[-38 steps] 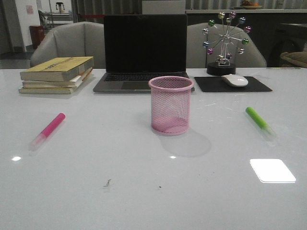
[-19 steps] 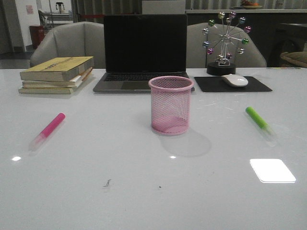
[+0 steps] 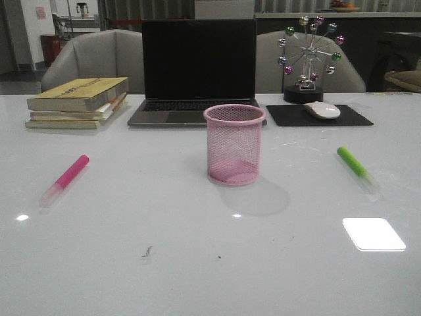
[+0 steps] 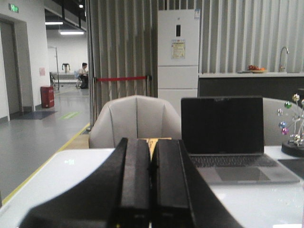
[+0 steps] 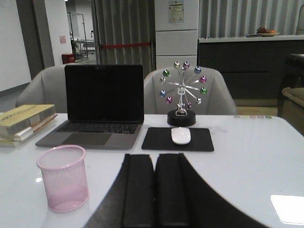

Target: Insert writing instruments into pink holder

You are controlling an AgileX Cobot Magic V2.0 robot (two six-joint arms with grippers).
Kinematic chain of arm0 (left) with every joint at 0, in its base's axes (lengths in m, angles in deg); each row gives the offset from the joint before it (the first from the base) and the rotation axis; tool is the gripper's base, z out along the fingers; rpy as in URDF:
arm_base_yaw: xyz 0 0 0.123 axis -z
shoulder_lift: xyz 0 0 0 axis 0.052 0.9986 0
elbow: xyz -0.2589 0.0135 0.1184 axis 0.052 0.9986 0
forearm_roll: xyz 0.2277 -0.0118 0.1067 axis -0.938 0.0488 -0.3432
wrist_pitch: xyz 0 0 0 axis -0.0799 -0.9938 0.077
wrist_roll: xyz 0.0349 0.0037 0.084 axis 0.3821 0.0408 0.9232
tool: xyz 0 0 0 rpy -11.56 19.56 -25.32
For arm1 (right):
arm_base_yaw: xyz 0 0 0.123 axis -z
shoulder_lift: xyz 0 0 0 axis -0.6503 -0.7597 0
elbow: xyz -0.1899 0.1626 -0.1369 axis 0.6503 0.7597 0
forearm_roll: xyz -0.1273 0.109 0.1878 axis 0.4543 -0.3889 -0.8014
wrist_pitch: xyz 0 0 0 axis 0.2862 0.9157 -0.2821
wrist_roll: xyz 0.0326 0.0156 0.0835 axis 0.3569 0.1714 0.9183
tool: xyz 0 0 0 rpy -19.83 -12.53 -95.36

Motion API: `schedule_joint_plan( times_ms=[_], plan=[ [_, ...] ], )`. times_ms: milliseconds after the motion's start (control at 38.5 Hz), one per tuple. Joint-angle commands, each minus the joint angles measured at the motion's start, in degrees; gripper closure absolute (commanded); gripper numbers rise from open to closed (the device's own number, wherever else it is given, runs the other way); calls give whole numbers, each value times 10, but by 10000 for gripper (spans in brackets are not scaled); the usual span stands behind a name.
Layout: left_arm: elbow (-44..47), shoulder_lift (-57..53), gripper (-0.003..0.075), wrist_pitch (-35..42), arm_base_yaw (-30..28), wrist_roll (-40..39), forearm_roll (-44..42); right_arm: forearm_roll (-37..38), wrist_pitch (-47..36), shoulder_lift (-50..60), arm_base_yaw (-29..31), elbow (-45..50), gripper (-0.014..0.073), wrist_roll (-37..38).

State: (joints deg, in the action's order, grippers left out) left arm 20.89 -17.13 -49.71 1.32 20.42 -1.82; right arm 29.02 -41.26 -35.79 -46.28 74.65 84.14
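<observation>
The pink holder [image 3: 234, 145] stands upright and empty in the middle of the table, in front of the laptop; it also shows in the right wrist view [image 5: 63, 178]. A pink highlighter [image 3: 64, 180] lies flat on the table's left side. A lime green highlighter [image 3: 357, 168] lies flat on the right side. Neither arm appears in the front view. My left gripper [image 4: 152, 156] is shut with nothing in it, well above the table. My right gripper [image 5: 155, 166] is likewise shut and empty, to the right of the holder. Both highlighters are out of the wrist views.
A laptop [image 3: 197, 72] stands open behind the holder. Stacked books [image 3: 77, 102] sit at the back left. A white mouse [image 3: 321, 110] rests on a black pad [image 3: 319, 116] at the back right, beside a ball-wheel ornament [image 3: 308, 59]. Two chairs stand behind the table.
</observation>
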Motion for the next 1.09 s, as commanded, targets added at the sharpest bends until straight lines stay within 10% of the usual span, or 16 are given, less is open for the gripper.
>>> schedule_joint_plan(
  times_ms=[0,1066],
  plan=[
    [-56,-10,621,17,-1,-3,5,3,14,5,2,-75,545,-4],
    [-382,532,621,10,-1,-3,6,16,-14,-478,2,-361,545,-4]
  ],
)
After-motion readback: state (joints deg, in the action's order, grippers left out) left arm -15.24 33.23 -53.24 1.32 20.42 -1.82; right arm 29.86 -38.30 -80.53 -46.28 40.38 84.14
